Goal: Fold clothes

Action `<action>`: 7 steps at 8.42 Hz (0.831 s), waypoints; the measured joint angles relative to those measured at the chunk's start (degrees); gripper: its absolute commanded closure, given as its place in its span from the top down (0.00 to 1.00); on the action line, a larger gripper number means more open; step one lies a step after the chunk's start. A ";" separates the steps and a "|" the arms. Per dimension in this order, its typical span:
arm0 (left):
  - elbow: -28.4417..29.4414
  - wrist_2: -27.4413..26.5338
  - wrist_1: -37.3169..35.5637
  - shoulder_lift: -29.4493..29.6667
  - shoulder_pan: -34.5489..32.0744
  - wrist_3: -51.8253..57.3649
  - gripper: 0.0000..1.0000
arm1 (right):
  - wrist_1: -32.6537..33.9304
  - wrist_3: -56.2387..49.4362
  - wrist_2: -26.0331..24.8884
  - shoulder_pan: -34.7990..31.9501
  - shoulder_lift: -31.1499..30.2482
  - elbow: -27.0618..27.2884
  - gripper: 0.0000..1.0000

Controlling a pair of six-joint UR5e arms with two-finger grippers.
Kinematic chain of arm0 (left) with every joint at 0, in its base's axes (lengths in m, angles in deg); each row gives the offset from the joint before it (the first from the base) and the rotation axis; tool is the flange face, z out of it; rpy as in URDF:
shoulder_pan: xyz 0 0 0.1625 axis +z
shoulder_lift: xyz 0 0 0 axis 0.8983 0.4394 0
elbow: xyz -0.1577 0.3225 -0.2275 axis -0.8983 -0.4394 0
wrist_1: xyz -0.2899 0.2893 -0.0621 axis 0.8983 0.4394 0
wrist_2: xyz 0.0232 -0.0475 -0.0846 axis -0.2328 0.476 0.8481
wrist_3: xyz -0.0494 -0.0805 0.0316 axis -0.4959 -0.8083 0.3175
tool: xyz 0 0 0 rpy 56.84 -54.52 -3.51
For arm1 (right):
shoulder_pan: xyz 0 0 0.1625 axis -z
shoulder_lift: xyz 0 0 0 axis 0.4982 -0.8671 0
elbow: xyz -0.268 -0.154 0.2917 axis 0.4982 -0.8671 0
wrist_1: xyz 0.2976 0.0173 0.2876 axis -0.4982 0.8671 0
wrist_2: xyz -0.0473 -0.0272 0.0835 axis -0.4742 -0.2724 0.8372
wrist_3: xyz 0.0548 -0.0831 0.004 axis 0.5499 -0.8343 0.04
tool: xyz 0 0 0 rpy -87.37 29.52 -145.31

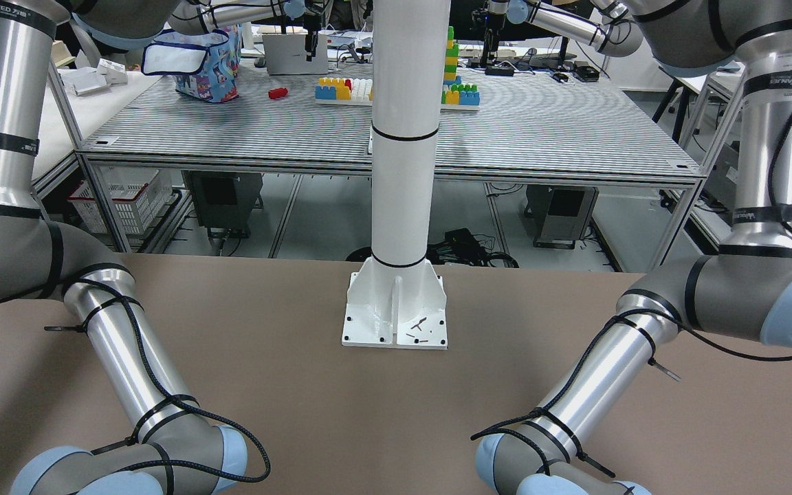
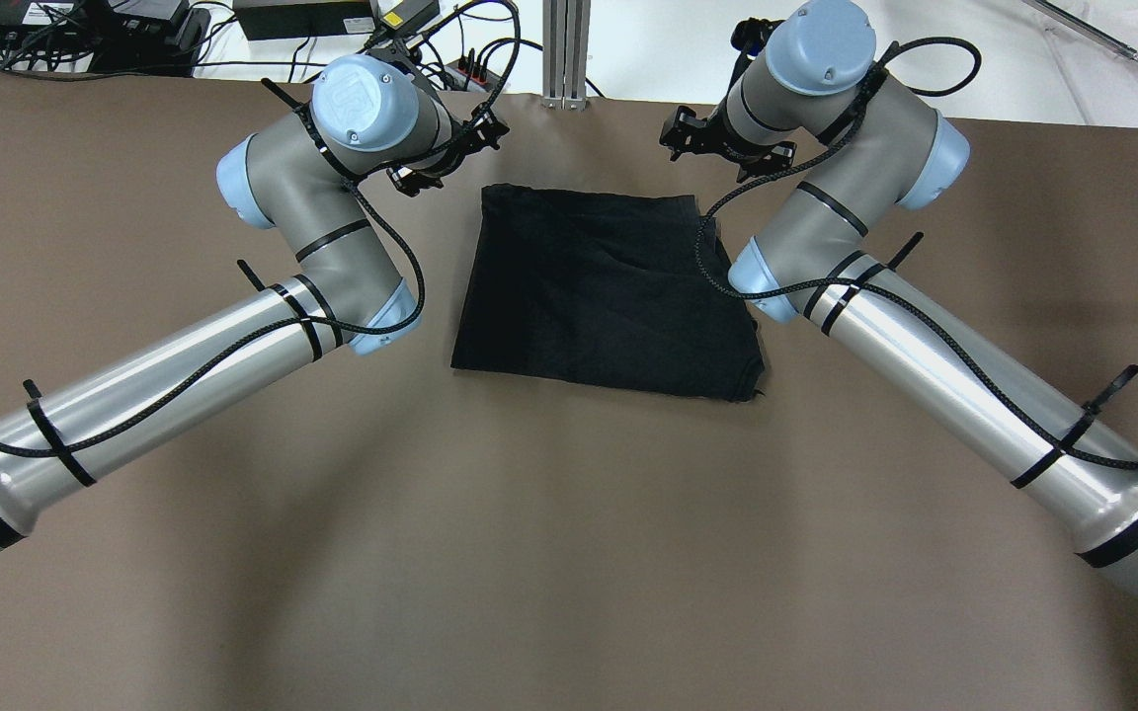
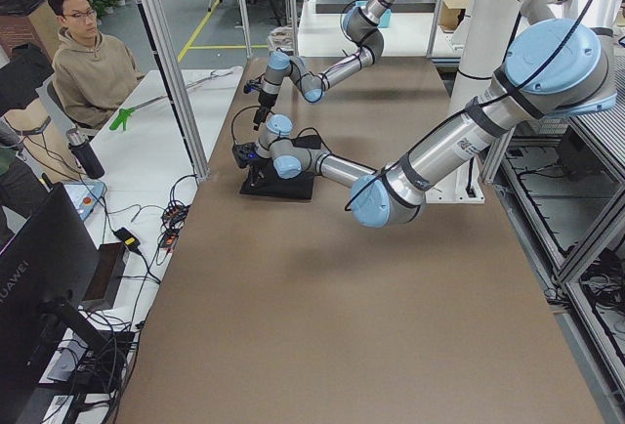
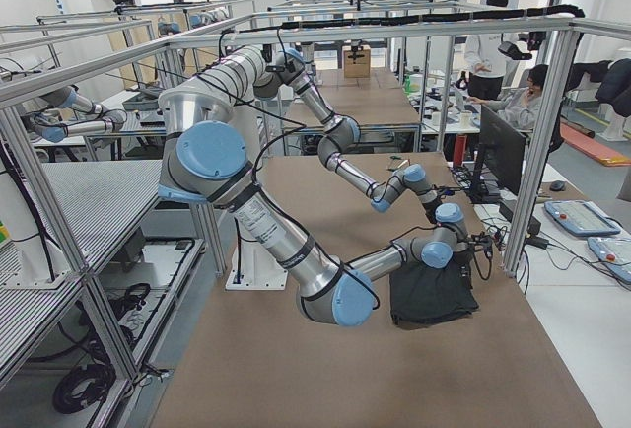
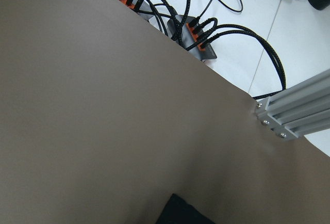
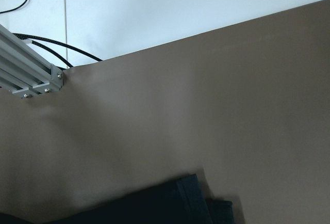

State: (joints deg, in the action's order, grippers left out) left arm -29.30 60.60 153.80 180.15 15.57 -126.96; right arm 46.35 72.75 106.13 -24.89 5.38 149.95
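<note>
Two silver-and-grey arms, the left arm (image 2: 184,365) and the right arm (image 2: 944,365), reach over the brown desk (image 2: 569,573) in the overhead view. Between their wrists the plain black rectangular piece of soft fabric (image 2: 609,291) lies flat, its right edge partly hidden behind the right arm. The left claw (image 2: 441,158) hangs just off the cloth's far left corner and the right claw (image 2: 722,143) just off its far right corner. Both sit under their wrists, so we cannot tell how far either is open or whether it has hold of anything.

Facing the robot, we see the elbows on either side of a white round pillar (image 1: 403,137) on its bolted base plate (image 1: 396,320).

From the left end, the cloth lies near the desk's edge, with a seated person in a beige top (image 3: 93,63) beyond.

The left wrist view catches one black corner at the bottom, a grey power strip with orange sockets (image 5: 193,35) and an aluminium post (image 5: 296,105).

The right wrist view shows the cloth's edge in layers.
</note>
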 measured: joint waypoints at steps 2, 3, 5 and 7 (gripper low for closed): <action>-1.98 0.07 -2.28 -0.34 -0.47 5.51 1.00 | -0.10 -5.44 -0.41 -0.33 -1.30 0.51 0.95; -3.70 -0.09 -6.74 -0.53 -1.38 13.27 1.00 | 0.01 -13.12 -0.76 -1.20 -2.68 0.74 0.95; -8.51 -0.44 -17.79 -2.55 -5.90 32.94 1.00 | 0.21 -27.36 -2.04 -4.00 -5.97 0.96 0.95; -12.02 -2.50 -21.61 -8.52 -12.05 52.28 1.00 | 0.38 -40.14 -3.56 -7.97 -10.86 1.81 0.94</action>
State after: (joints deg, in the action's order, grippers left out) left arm -41.32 58.10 132.19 171.63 3.52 -74.68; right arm 46.74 32.61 102.57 -32.87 -5.48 151.76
